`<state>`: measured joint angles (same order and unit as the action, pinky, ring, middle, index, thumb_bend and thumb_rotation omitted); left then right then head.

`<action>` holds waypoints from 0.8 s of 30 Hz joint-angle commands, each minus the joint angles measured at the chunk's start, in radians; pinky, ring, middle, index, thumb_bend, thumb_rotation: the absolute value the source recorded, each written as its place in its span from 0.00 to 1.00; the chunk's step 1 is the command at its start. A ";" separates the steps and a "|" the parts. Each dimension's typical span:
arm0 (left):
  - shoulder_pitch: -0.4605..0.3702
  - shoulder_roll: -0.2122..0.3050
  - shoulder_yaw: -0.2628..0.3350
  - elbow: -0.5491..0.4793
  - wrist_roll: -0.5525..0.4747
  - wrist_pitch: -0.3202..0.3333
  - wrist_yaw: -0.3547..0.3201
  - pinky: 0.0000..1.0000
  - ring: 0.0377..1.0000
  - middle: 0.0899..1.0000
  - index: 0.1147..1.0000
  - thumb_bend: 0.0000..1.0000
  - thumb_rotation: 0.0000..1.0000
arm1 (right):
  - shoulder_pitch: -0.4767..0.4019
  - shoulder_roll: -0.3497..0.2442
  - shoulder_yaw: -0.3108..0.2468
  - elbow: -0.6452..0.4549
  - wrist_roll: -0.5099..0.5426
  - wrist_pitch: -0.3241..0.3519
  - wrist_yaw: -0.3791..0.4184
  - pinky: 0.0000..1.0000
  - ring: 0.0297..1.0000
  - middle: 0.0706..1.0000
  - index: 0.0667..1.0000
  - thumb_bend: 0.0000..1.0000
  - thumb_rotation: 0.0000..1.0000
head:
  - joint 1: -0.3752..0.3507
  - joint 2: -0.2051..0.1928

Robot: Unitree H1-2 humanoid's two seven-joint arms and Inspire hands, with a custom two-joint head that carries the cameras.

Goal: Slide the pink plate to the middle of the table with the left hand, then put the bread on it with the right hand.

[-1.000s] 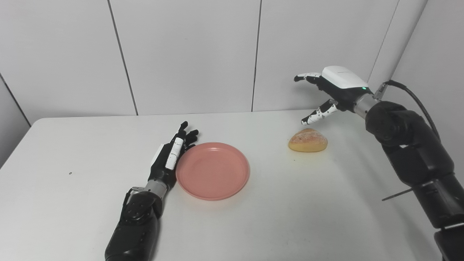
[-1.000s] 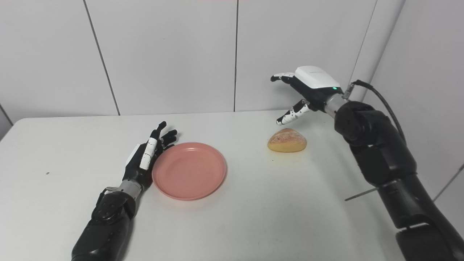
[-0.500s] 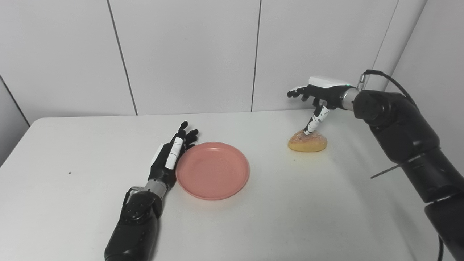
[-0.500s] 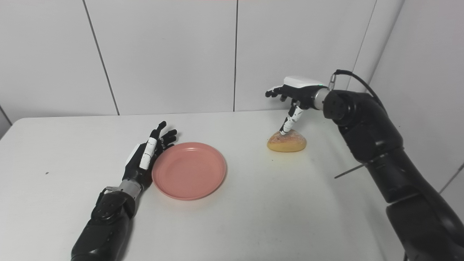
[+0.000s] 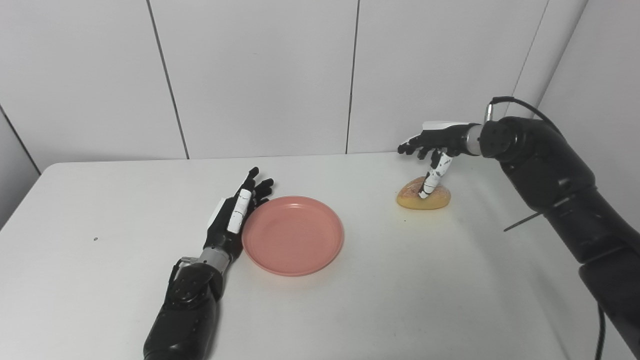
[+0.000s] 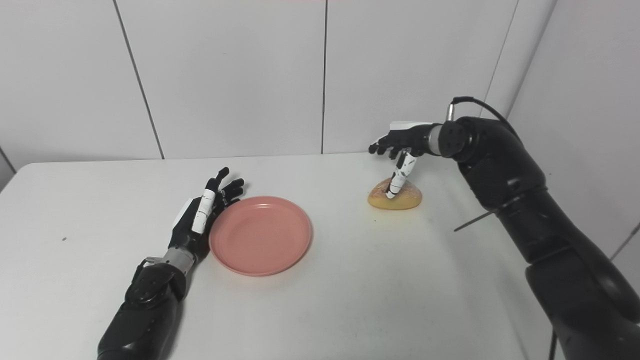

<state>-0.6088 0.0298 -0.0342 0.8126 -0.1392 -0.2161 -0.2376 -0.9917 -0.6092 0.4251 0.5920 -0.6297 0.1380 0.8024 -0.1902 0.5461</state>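
On the white table [image 5: 380, 300], near its middle, sits the pink plate [image 5: 293, 235], flat and with nothing on it. The left hand [image 5: 231, 217] lies on the tabletop right against the plate's left edge, its side set along the rim. Its fingers [image 5: 255, 185] are stretched out straight and a little apart, pointing toward the far wall; they grip nothing. The black forearm runs back from it toward the near edge of the table.

Off to the right and a little farther back, well apart from the plate, the bread [image 5: 424, 194] rests on the table: a small rounded golden roll with a paler, floury top. The right hand [image 5: 434, 145] hangs just above it, palm down, with the arm reaching in from the right side and bent sharply at the elbow. Its thumb, white with black marks, points straight down and its tip meets the top of the bread. The other fingers [image 6: 382, 146] are dark and partly curled, spread out above and beyond the roll, toward the wall, not closed around it. So the hand is open over the bread, touching it with the thumb only, and the roll sits flat on the table.

A thin cable loops up from the right wrist.
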 commanded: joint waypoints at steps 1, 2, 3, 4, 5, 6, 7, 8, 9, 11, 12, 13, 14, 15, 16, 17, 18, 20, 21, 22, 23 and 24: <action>0.008 -0.035 -0.018 0.031 0.004 0.062 -0.033 0.91 0.90 0.87 0.97 0.81 0.94 | -0.064 -0.017 0.017 0.000 -0.040 0.007 -0.024 0.78 0.88 0.91 0.86 1.00 0.15 | 0.001 0.000; 0.009 -0.035 -0.015 0.028 0.001 0.066 -0.031 0.90 0.90 0.87 0.96 0.82 0.93 | -0.064 -0.017 0.027 0.002 -0.053 0.005 -0.033 0.79 0.90 0.93 0.85 1.00 0.13 | 0.001 0.000; 0.010 -0.036 -0.014 0.023 0.001 0.068 -0.027 0.90 0.89 0.86 0.96 0.82 0.93 | -0.064 -0.017 0.042 0.007 -0.076 -0.003 -0.054 0.80 0.91 0.93 0.84 1.00 0.13 | 0.004 0.002; 0.012 -0.036 -0.013 0.020 0.001 0.070 -0.025 0.89 0.89 0.86 0.96 0.83 0.92 | -0.064 -0.017 0.052 0.011 -0.092 -0.008 -0.069 0.80 0.92 0.93 0.83 1.00 0.14 | 0.004 0.002; 0.013 -0.035 -0.013 0.017 0.002 0.069 -0.024 0.89 0.89 0.86 0.96 0.83 0.92 | -0.063 -0.018 0.061 0.018 -0.106 -0.021 -0.089 0.80 0.92 0.93 0.83 1.00 0.14 | 0.007 0.002; 0.014 -0.034 -0.014 0.015 0.005 0.069 -0.022 0.89 0.89 0.86 0.96 0.83 0.92 | -0.062 -0.018 0.068 0.026 -0.117 -0.033 -0.112 0.81 0.93 0.93 0.82 1.00 0.15 | 0.008 0.003; 0.015 -0.033 -0.015 0.014 0.007 0.068 -0.022 0.89 0.89 0.86 0.96 0.83 0.92 | -0.060 -0.018 0.071 0.032 -0.122 -0.041 -0.127 0.82 0.93 0.92 0.82 1.00 0.16 | 0.009 0.003; 0.016 -0.032 -0.017 0.011 0.009 0.070 -0.022 0.89 0.89 0.86 0.96 0.83 0.92 | -0.060 -0.017 0.075 0.043 -0.126 -0.051 -0.142 0.82 0.93 0.92 0.82 1.00 0.17 | 0.010 0.004; 0.018 -0.031 -0.018 0.009 0.010 0.071 -0.022 0.89 0.89 0.86 0.96 0.83 0.93 | -0.060 -0.016 0.077 0.051 -0.128 -0.057 -0.151 0.82 0.94 0.93 0.82 1.00 0.17 | 0.010 0.004; 0.019 -0.030 -0.018 0.006 0.008 0.074 -0.025 0.89 0.88 0.86 0.96 0.82 0.93 | -0.060 -0.013 0.082 0.066 -0.132 -0.067 -0.164 0.83 0.95 0.95 0.82 1.00 0.17 | 0.010 0.005; 0.020 -0.031 -0.018 0.005 0.007 0.075 -0.026 0.89 0.88 0.86 0.96 0.82 0.93 | -0.059 -0.010 0.082 0.073 -0.130 -0.065 -0.161 0.83 0.96 0.95 0.82 1.00 0.17 | 0.010 0.006; 0.021 -0.031 -0.018 0.003 0.007 0.076 -0.026 0.89 0.89 0.87 0.97 0.82 0.93 | -0.059 -0.008 0.082 0.078 -0.128 -0.063 -0.158 0.85 0.97 0.97 0.83 1.00 0.17 | 0.010 0.006; 0.020 -0.032 -0.017 0.007 0.006 0.074 -0.026 0.89 0.89 0.87 0.97 0.82 0.93 | -0.057 -0.004 0.078 0.083 -0.118 -0.058 -0.151 0.86 0.97 0.97 0.83 1.00 0.17 | 0.011 0.006; 0.019 -0.032 -0.016 0.010 0.005 0.072 -0.027 0.89 0.89 0.86 0.96 0.83 0.93 | -0.056 -0.001 0.075 0.087 -0.111 -0.055 -0.145 0.89 0.98 0.98 0.83 1.00 0.15 | 0.011 0.006; 0.018 -0.033 -0.015 0.011 0.006 0.072 -0.024 0.89 0.89 0.86 0.96 0.83 0.93 | -0.054 0.001 0.074 0.092 -0.108 -0.056 -0.145 0.89 0.99 0.98 0.83 1.00 0.15 | 0.013 0.007; 0.017 -0.033 -0.015 0.012 0.006 0.073 -0.022 0.89 0.88 0.86 0.96 0.83 0.93 | -0.053 0.004 0.074 0.100 -0.104 -0.059 -0.148 0.89 0.98 0.97 0.83 1.00 0.14 | 0.013 0.009; 0.017 -0.033 -0.015 0.011 0.007 0.074 -0.021 0.89 0.88 0.86 0.96 0.83 0.93 | -0.052 0.006 0.074 0.108 -0.101 -0.063 -0.152 0.87 0.97 0.96 0.83 1.00 0.13 | 0.013 0.009; 0.017 -0.032 -0.015 0.012 0.008 0.073 -0.021 0.89 0.88 0.86 0.96 0.82 0.93 | -0.052 0.011 0.072 0.123 -0.091 -0.066 -0.155 0.85 0.96 0.95 0.83 1.00 0.11 | 0.013 0.010; 0.017 -0.031 -0.015 0.012 0.007 0.075 -0.021 0.89 0.88 0.86 0.96 0.82 0.93 | -0.052 0.016 0.066 0.134 -0.076 -0.060 -0.147 0.85 0.95 0.95 0.82 1.00 0.11 | 0.013 0.011; 0.017 -0.031 -0.014 0.012 0.007 0.077 -0.021 0.89 0.88 0.86 0.96 0.82 0.93 | -0.053 0.019 0.062 0.141 -0.065 -0.056 -0.142 0.86 0.96 0.95 0.82 1.00 0.10 | 0.013 0.011; 0.017 -0.030 -0.014 0.012 0.006 0.077 -0.022 0.89 0.88 0.86 0.96 0.82 0.93 | -0.054 0.022 0.061 0.149 -0.056 -0.053 -0.135 0.86 0.96 0.95 0.82 1.00 0.09 | 0.013 0.012; 0.017 -0.030 -0.014 0.013 0.006 0.076 -0.022 0.89 0.88 0.86 0.96 0.83 0.92 | -0.055 0.024 0.061 0.154 -0.051 -0.052 -0.132 0.84 0.94 0.94 0.83 1.00 0.08 | 0.013 0.012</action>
<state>-0.6032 0.0294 -0.0302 0.7948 -0.1414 -0.2085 -0.2360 -0.9886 -0.5699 0.5034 0.7541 -0.6951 0.1003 0.6716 -0.1779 0.5568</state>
